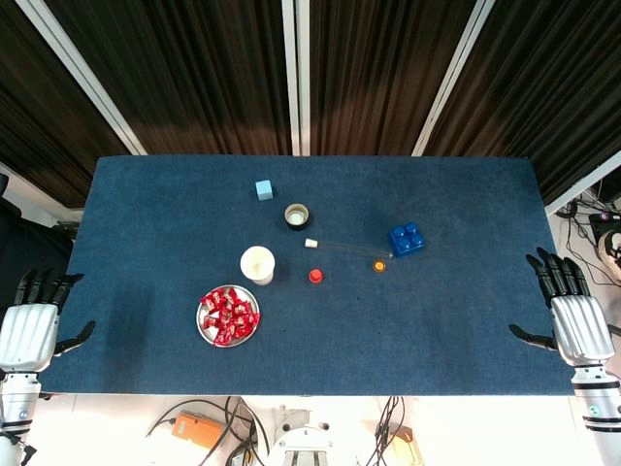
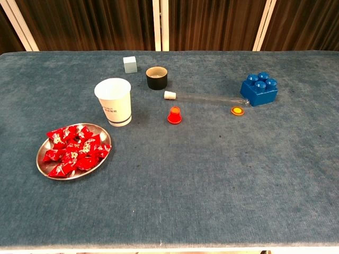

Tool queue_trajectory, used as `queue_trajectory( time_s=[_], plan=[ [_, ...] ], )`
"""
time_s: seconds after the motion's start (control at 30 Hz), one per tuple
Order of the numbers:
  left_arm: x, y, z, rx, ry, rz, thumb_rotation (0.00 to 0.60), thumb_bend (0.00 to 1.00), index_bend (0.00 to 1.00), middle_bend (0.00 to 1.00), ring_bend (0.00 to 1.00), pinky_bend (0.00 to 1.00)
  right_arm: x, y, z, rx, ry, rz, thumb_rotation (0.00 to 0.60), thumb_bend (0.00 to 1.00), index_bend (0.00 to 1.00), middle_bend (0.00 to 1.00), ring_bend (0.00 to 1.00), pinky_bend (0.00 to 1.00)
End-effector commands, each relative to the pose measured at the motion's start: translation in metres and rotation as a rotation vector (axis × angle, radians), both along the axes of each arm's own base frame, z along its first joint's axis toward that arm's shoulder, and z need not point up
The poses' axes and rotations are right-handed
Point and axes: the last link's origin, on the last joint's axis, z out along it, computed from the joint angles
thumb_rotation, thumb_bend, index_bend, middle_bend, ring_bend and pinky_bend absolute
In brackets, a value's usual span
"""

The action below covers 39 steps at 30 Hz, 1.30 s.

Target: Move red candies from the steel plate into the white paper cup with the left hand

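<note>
A round steel plate (image 1: 203, 328) (image 2: 45, 168) lies near the front left of the blue table, heaped with several red wrapped candies (image 1: 229, 315) (image 2: 74, 150). Just behind it and slightly right stands the white paper cup (image 1: 258, 264) (image 2: 114, 101), upright, its inside not visible enough to judge. My left hand (image 1: 31, 325) rests at the table's left edge, fingers spread, holding nothing, well left of the plate. My right hand (image 1: 571, 313) sits at the right edge, also spread and empty. Neither hand shows in the chest view.
Behind the cup are a light blue cube (image 1: 264, 189) (image 2: 130, 64) and a small black cup (image 1: 297, 216) (image 2: 157, 78). A clear tube with a white cap (image 1: 340, 247) (image 2: 201, 97), a red cap (image 1: 315, 276) (image 2: 174, 115), an orange disc (image 1: 378, 264) (image 2: 237, 110) and a blue brick (image 1: 406, 239) (image 2: 259, 89) lie right.
</note>
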Motion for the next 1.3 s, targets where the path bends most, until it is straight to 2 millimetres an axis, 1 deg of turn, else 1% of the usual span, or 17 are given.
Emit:
queue_trajectory(
  time_s=[0.03, 0.13, 0.2, 0.23, 0.3, 0.37, 0.47, 0.5, 0.6, 0.63, 0.73, 0.8, 0.87, 1.0, 1.13, 1.3],
  plan=[
    [0.000, -0.003, 0.001, 0.000, 0.004, 0.004, 0.600, 0.17, 0.18, 0.21, 0.08, 0.00, 0.000, 0.000, 0.000, 0.004, -0.001, -0.002, 0.600, 0.10, 0.00, 0.00, 0.00, 0.00],
    [0.007, -0.004, 0.000, 0.000, 0.008, -0.031, 0.600, 0.17, 0.18, 0.22, 0.11, 0.00, 0.002, 0.001, 0.004, -0.004, -0.007, 0.006, 0.600, 0.10, 0.00, 0.00, 0.00, 0.00],
    [0.015, -0.002, -0.003, -0.014, -0.001, -0.084, 0.600, 0.17, 0.18, 0.25, 0.13, 0.00, 0.004, 0.001, 0.010, -0.021, -0.004, 0.017, 0.600, 0.10, 0.00, 0.00, 0.00, 0.00],
    [0.020, 0.000, -0.004, -0.024, -0.002, -0.116, 0.600, 0.17, 0.19, 0.26, 0.15, 0.03, 0.005, 0.001, 0.013, -0.029, 0.001, 0.022, 0.600, 0.10, 0.00, 0.00, 0.00, 0.00],
    [0.031, 0.007, -0.011, -0.056, 0.010, -0.203, 0.600, 0.17, 0.21, 0.31, 0.21, 0.15, 0.007, 0.001, 0.019, -0.044, 0.013, 0.032, 0.600, 0.10, 0.00, 0.00, 0.00, 0.00],
    [0.044, 0.015, -0.020, -0.108, 0.032, -0.296, 0.600, 0.19, 0.26, 0.38, 0.32, 0.31, 0.010, 0.002, 0.024, -0.052, 0.018, 0.036, 0.600, 0.10, 0.00, 0.00, 0.00, 0.00],
    [0.063, 0.028, -0.038, -0.192, 0.079, -0.415, 0.600, 0.22, 0.29, 0.55, 0.52, 0.51, 0.012, 0.001, 0.030, -0.055, 0.029, 0.034, 0.600, 0.10, 0.00, 0.00, 0.00, 0.00],
    [0.068, 0.032, -0.044, -0.219, 0.097, -0.446, 0.600, 0.22, 0.30, 0.58, 0.55, 0.54, 0.013, 0.001, 0.031, -0.056, 0.031, 0.033, 0.600, 0.10, 0.00, 0.00, 0.00, 0.00],
    [0.081, 0.044, -0.063, -0.303, 0.181, -0.525, 0.600, 0.24, 0.30, 0.71, 0.67, 0.67, 0.015, -0.001, 0.032, -0.052, 0.033, 0.030, 0.600, 0.10, 0.00, 0.00, 0.00, 0.00],
    [0.085, 0.047, -0.069, -0.326, 0.203, -0.543, 0.600, 0.24, 0.30, 0.76, 0.72, 0.72, 0.015, -0.001, 0.033, -0.050, 0.034, 0.028, 0.600, 0.10, 0.00, 0.00, 0.00, 0.00],
    [0.094, 0.055, -0.084, -0.391, 0.287, -0.588, 0.600, 0.24, 0.30, 0.88, 0.82, 0.80, 0.015, -0.002, 0.033, -0.045, 0.039, 0.020, 0.600, 0.10, 0.00, 0.00, 0.00, 0.00],
    [0.100, 0.059, -0.094, -0.425, 0.335, -0.613, 0.600, 0.23, 0.30, 0.92, 0.86, 0.82, 0.015, -0.003, 0.033, -0.044, 0.037, 0.014, 0.600, 0.10, 0.00, 0.00, 0.00, 0.00],
    [0.105, 0.061, -0.103, -0.460, 0.345, -0.624, 0.600, 0.23, 0.30, 0.94, 0.88, 0.82, 0.014, -0.004, 0.032, -0.040, 0.037, 0.006, 0.600, 0.10, 0.00, 0.00, 0.00, 0.00],
    [0.113, 0.065, -0.114, -0.492, 0.373, -0.645, 0.600, 0.23, 0.33, 0.97, 0.90, 0.82, 0.012, -0.004, 0.032, -0.038, 0.037, -0.003, 0.600, 0.10, 0.00, 0.00, 0.00, 0.00],
    [0.118, 0.063, -0.124, -0.509, 0.417, -0.681, 0.600, 0.23, 0.35, 0.98, 0.92, 0.84, 0.009, -0.003, 0.032, -0.037, 0.032, -0.016, 0.600, 0.10, 0.00, 0.00, 0.00, 0.00],
    [0.120, 0.060, -0.137, -0.539, 0.460, -0.695, 0.600, 0.23, 0.36, 0.98, 0.92, 0.84, 0.006, -0.004, 0.030, -0.032, 0.027, -0.024, 0.600, 0.10, 0.00, 0.00, 0.00, 0.00]
  ],
)
